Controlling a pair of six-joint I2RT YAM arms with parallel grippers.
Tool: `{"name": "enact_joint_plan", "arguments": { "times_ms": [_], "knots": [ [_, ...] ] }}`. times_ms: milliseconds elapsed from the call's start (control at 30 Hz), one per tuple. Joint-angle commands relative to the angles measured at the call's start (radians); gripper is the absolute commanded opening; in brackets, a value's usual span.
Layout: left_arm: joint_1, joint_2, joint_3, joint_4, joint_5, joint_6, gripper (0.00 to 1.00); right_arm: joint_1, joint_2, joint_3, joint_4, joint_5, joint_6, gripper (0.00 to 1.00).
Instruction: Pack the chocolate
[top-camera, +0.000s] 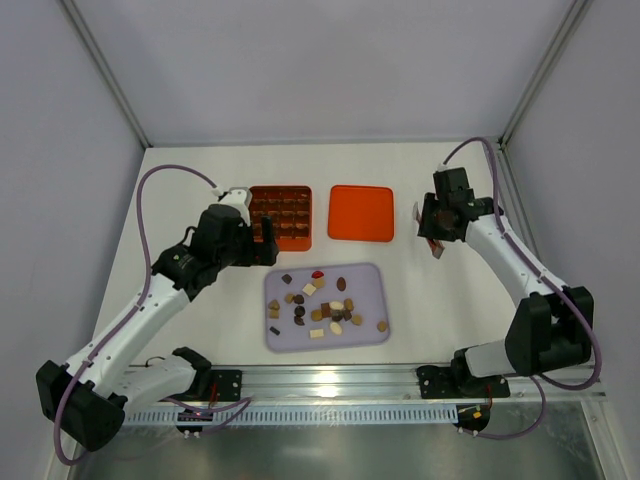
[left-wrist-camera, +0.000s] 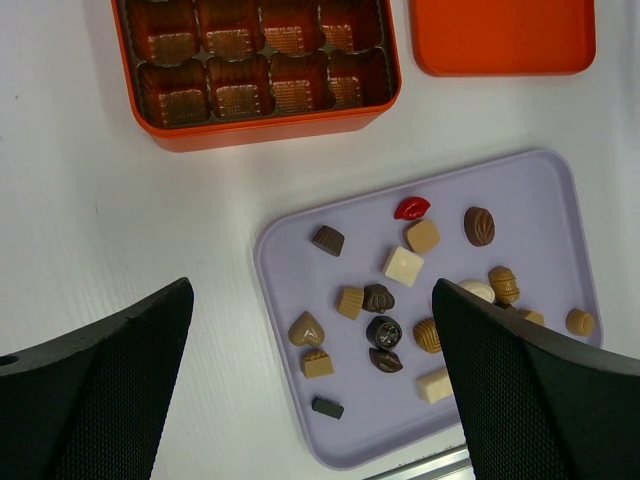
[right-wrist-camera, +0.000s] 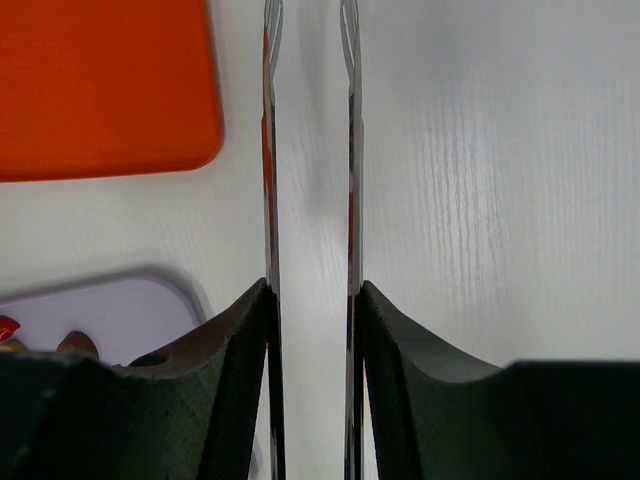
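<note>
Black fingers (left-wrist-camera: 100, 400) of the left claw (left-wrist-camera: 312, 300) are seen spread wide with nothing held between them. The chocolate (left-wrist-camera: 378, 298) is found directly below and ahead of that gap, scattered as small loose pieces on a lavender tray (left-wrist-camera: 540, 200) whose long side is laid across the table (left-wrist-camera: 120, 220). Beyond the tray, the orange gridded box (left-wrist-camera: 270, 125) and the flat lid (left-wrist-camera: 500, 35) are set side by side; no piece can be made out in the visible cells. The right claw (right-wrist-camera: 310, 300) is pressed onto thin metal tongs (right-wrist-camera: 350, 150), whose long axis is pointed away from the wrist. From it the tray is reached only down and to its left, past the lid, so the left arm is judged nearer. No brand or writing can be read.
</note>
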Motion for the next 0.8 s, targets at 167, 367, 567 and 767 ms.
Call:
{"name": "enact_joint_plan", "arguments": {
  "times_ms": [167, 367, 567, 767],
  "knots": [
    [0.005, -0.002, 0.026, -0.004, -0.010, 0.005, 1.00, 0.139, -0.167, 0.036, -0.165, -0.039, 0.005, 0.40],
    [0.005, 0.003, 0.026, -0.006, -0.010, 0.005, 1.00, 0.248, -0.243, 0.064, -0.277, -0.100, 0.018, 0.40],
    [0.005, 0.010, 0.028, -0.007, -0.007, 0.005, 1.00, 0.368, -0.289, 0.045, -0.337, -0.163, 0.063, 0.41],
    [0.005, 0.013, 0.026, -0.007, -0.005, 0.004, 1.00, 0.493, -0.278, 0.034, -0.329, -0.156, 0.128, 0.41]
  ]
}}
